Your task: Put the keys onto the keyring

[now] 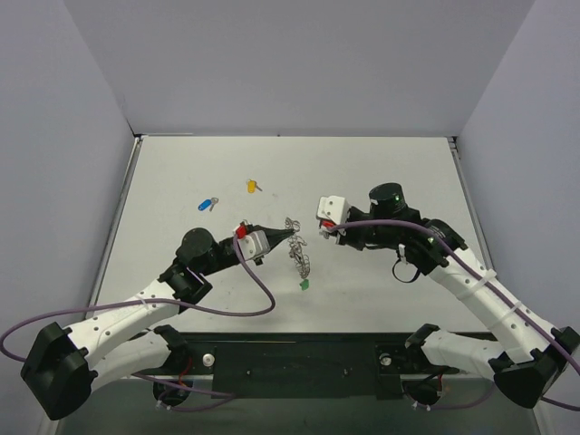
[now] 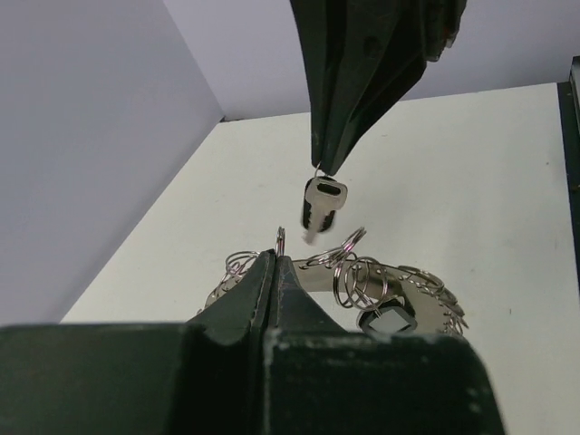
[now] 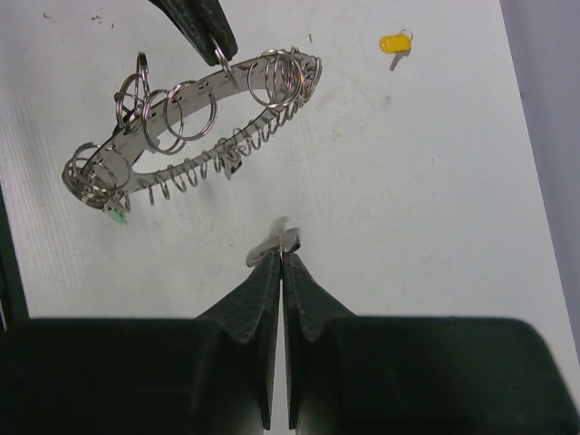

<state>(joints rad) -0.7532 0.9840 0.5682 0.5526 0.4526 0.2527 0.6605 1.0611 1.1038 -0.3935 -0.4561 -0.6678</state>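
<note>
Left wrist view: right tool (image 2: 326,166) is pinching a tiny silver key (image 2: 323,207), dangling blade-down, long axis near vertical, just above and beyond the left tool (image 2: 275,261), which grips one ring of the silver band of split rings (image 2: 317,270). Blue-headed key (image 1: 207,204) and yellow-headed key lie loose on the desk (image 1: 390,172); green-headed key is by the band's end.

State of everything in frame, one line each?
left gripper: shut on keyring
right gripper: shut on silver key
keyring: gripped by one ring
silver key: held, not on keyring
blue key: loose on table
yellow key: loose on table
green key: by keyring's end, attachment unclear
</note>
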